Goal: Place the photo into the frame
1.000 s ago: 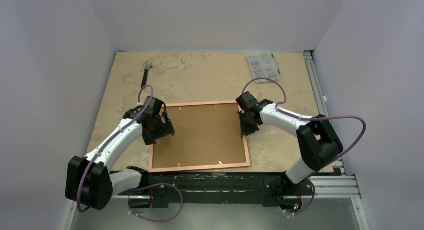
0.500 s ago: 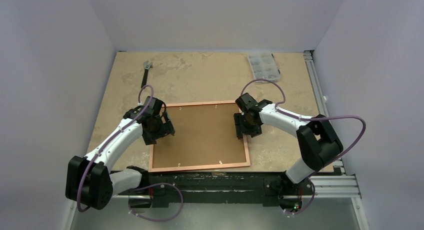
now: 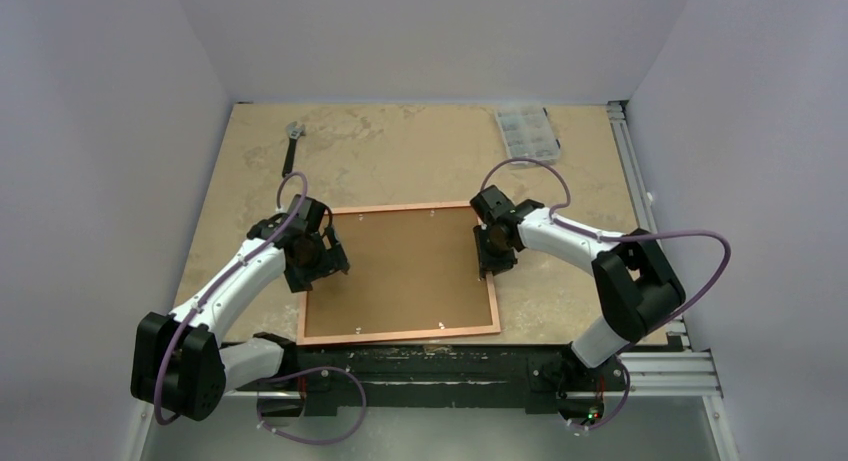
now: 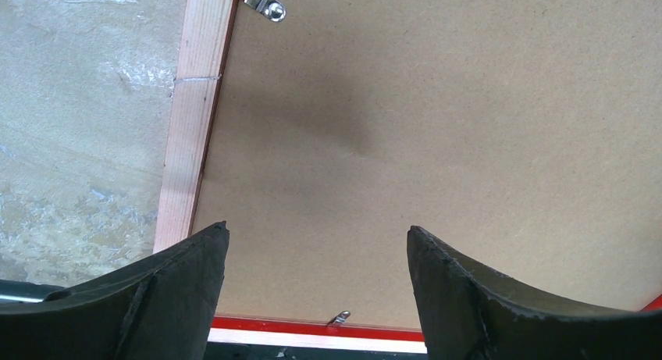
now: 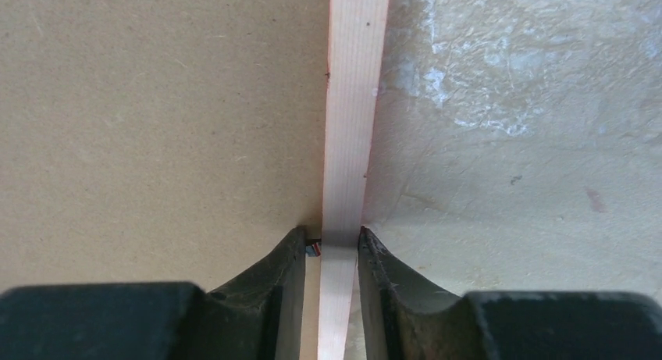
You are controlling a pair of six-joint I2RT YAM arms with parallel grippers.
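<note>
The frame (image 3: 400, 334) lies face down on the table, its pale wood back up, with the brown backing board (image 3: 405, 266) set inside it. My right gripper (image 3: 490, 253) is shut on the frame's right rail (image 5: 355, 102), one finger on each side of it (image 5: 331, 230). A tiny blue and red sliver (image 5: 312, 249) shows beside the left finger, between board and rail; otherwise the photo is hidden. My left gripper (image 3: 322, 264) is open and empty just above the board, near the frame's left rail (image 4: 195, 118). Its jaws are wide apart (image 4: 316, 229).
Small metal clips (image 4: 261, 2) sit on the frame's inner edges. A clear compartment box (image 3: 525, 129) stands at the back right. A black-handled tool (image 3: 290, 151) lies at the back left. An aluminium rail (image 3: 630, 171) runs along the table's right edge.
My right gripper shifted slightly and closed on the frame's right rail. The left arm and the frame have not moved.
</note>
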